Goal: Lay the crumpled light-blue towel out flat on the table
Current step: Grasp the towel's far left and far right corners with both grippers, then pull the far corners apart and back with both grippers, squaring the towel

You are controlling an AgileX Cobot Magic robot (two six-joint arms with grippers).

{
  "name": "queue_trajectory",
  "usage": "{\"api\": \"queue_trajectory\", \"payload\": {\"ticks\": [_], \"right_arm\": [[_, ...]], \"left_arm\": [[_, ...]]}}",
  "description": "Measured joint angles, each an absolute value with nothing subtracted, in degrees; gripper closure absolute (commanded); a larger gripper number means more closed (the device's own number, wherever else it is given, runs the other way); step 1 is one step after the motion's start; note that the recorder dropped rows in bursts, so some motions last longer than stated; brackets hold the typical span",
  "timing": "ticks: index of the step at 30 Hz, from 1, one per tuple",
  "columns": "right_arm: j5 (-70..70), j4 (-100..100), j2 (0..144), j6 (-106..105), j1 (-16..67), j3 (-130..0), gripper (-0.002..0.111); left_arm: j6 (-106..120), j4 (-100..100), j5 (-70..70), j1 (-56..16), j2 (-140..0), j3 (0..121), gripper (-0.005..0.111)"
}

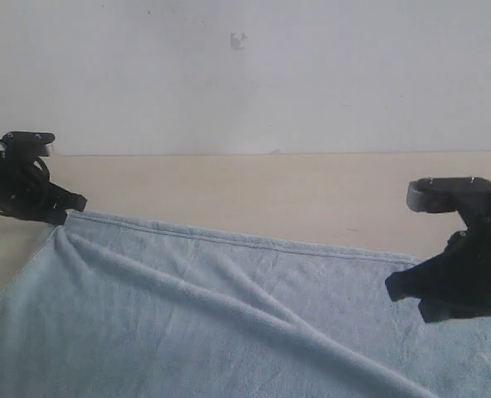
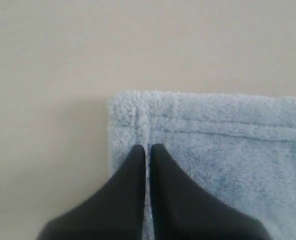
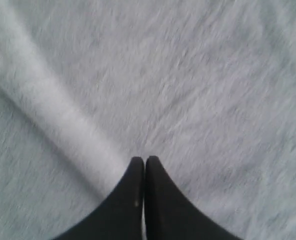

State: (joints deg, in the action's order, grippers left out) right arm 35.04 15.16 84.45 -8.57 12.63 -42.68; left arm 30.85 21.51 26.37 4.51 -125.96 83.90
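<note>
The pale-blue towel (image 1: 229, 315) lies spread over the near part of the cream table (image 1: 254, 186), with long creases running from its far-left corner toward the lower right. At that corner my left gripper (image 1: 65, 217) is shut; in the left wrist view its tips (image 2: 148, 148) sit just inside the hemmed corner of the towel (image 2: 228, 150), with nothing between them. My right gripper (image 1: 396, 287) hangs over the towel's right side, shut with nothing between its fingers. In the right wrist view its tips (image 3: 145, 160) point at a raised crease in the towel (image 3: 48, 105).
A pale wall (image 1: 245, 75) rises behind the table's far edge. Bare tabletop (image 2: 48, 100) shows beyond the towel's far hem and left of its corner. The towel runs out of frame at the bottom and right.
</note>
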Motion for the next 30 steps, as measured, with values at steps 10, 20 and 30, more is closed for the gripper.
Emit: {"api": "queue_trajectory", "payload": {"ticks": [10, 20, 30], "right_arm": [[7.6, -20.3, 88.2, 28.6, -0.3, -44.2, 0.108], [22.2, -15.6, 92.6, 22.9, -5.9, -42.8, 0.108], [11.6, -13.6, 95.4, 18.4, -5.9, -42.8, 0.108]], "left_arm": [[31.0, 27.4, 38.8, 0.0, -104.5, 79.8, 0.103], [31.1, 28.1, 42.4, -14.7, -84.6, 51.3, 0.103], [31.6, 31.3, 23.9, -16.4, -81.0, 42.3, 0.103]]}}
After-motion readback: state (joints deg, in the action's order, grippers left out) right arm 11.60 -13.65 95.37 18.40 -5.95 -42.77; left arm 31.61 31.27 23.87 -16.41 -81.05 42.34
